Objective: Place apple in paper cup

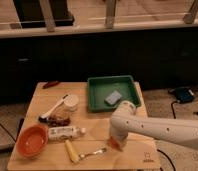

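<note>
Item: gripper (116, 139). We record it lowered near the front edge of the wooden table (99, 125), at the end of a smooth white arm (162, 129) that reaches in from the right. We cannot tell whether it is apart or clamped on anything, as the wrist covers it.

Item: apple (113, 145). Small, round, red-orange and smooth-skinned. We see only part of it, right at the gripper.

Item: paper cup (70, 102). Short, off-white and round, standing upright. It is well apart from the apple, further back and to the left, with a white spoon (54, 109) just beside it.

Between the two we list a dark clump of grapes (58, 120) and a white bottle (66, 132) lying on its side.

Hazards, as we judge them:
- A smooth round fruit may slip from a loose hold and roll off the near edge.
- A low carry could strike the bottle or the grapes.
- The cup looks light and its mouth narrow, so an off-centre drop onto the rim could tip it or bounce the apple out.
- The spoon could be nudged against the cup
</note>
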### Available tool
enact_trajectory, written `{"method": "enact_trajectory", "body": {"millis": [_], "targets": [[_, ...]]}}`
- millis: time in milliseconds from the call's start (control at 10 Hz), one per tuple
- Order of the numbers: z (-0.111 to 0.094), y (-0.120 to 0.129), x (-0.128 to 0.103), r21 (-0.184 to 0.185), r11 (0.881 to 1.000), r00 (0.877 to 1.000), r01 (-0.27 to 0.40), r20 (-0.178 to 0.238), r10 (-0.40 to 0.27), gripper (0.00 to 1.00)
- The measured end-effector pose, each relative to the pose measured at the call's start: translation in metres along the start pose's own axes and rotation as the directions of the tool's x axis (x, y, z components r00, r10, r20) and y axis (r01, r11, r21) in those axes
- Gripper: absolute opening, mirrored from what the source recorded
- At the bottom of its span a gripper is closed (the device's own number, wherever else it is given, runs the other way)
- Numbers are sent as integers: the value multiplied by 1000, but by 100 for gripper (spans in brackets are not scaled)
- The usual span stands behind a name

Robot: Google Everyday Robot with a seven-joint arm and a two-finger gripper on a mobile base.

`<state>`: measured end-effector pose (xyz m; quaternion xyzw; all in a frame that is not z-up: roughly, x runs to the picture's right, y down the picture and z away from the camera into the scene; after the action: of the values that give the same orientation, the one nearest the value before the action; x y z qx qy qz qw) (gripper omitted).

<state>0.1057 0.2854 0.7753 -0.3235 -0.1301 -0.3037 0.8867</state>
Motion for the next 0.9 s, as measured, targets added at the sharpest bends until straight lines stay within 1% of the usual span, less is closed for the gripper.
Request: {"method": "enact_trajectory", "body": {"millis": [900], "targets": [[-3,0,-4,0,999,998,54,-9,-54,21]]}}
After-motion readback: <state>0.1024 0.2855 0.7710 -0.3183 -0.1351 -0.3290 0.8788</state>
